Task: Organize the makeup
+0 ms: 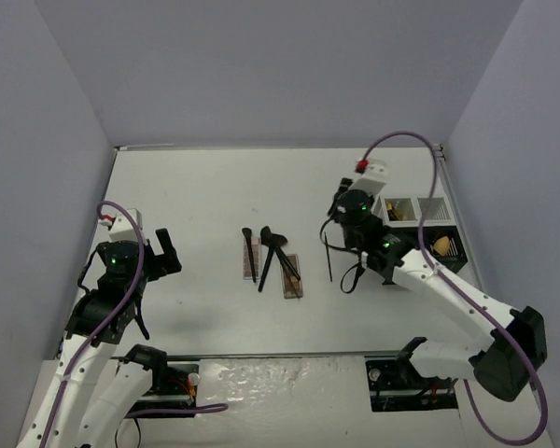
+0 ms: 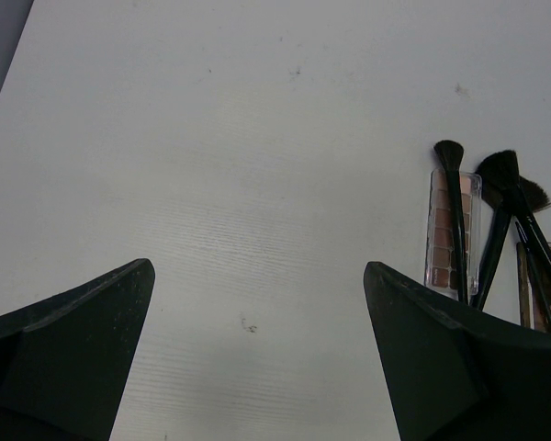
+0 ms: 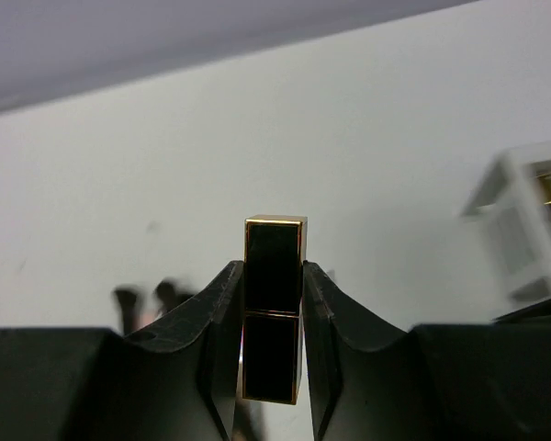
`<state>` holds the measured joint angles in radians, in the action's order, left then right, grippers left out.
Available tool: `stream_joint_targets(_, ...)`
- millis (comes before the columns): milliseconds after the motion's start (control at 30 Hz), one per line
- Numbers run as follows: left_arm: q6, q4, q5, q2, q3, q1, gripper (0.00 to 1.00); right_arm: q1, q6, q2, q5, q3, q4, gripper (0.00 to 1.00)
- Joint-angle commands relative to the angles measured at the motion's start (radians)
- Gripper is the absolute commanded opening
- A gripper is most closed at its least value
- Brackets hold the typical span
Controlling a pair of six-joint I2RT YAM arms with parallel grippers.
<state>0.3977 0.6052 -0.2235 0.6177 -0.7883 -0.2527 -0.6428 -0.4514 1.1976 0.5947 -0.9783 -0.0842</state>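
The makeup point(image 1: 273, 257) lay mostly in a small group near the middle of the white table point(image 1: 196, 187). There, two narrow palettes point(image 1: 250, 259) were side by side, with slim black brushes point(image 1: 269, 245) across and between them. The table was closed in by plain grey-lilac walls point(image 1: 261, 65) at the back and on both sides. At the right edge of the table stood a white organizer point(image 1: 420, 224) with compartments. A tan sponge point(image 1: 441, 245) sat in one of its nearer compartments.

The right gripper point(image 3: 274, 276) was closed on a black tube point(image 3: 275, 248) with gold edges. It held the tube upright between its two fingers, above the table and to the left of the organizer. The left gripper point(image 2: 257, 276) was wide open and held nothing. It hung over the bare left part of the table, and its camera saw the palettes and brushes off to one side.

In the right wrist view the organizer and the brushes were blurred. In the top view the right gripper itself was hard to make out under its arm. A thin dark stick point(image 1: 328, 257) lay beside it, and I could not tell what it was.
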Motion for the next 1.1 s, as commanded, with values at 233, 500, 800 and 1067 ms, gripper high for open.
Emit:
stream_joint_targets(233,0.009,-0.037,0.009,0.0,-0.022,0.007,0.97,0.55,0.111,-0.066,-0.201,0.12,-0.283,0.0)
stream_joint_targets(500,0.009,-0.036,0.008,-0.006,-0.02,0.006,0.97,0.572,0.174,0.085,-0.2,0.152,-0.435,0.0)
stream_joint_targets(800,0.007,-0.038,0.009,-0.007,-0.022,0.007,0.97,0.575,0.238,0.149,-0.217,0.221,-0.577,0.1)
stream_joint_targets(1067,0.008,-0.038,0.009,-0.004,-0.02,0.007,0.97,0.568,0.259,0.119,-0.299,0.207,-0.516,0.52)
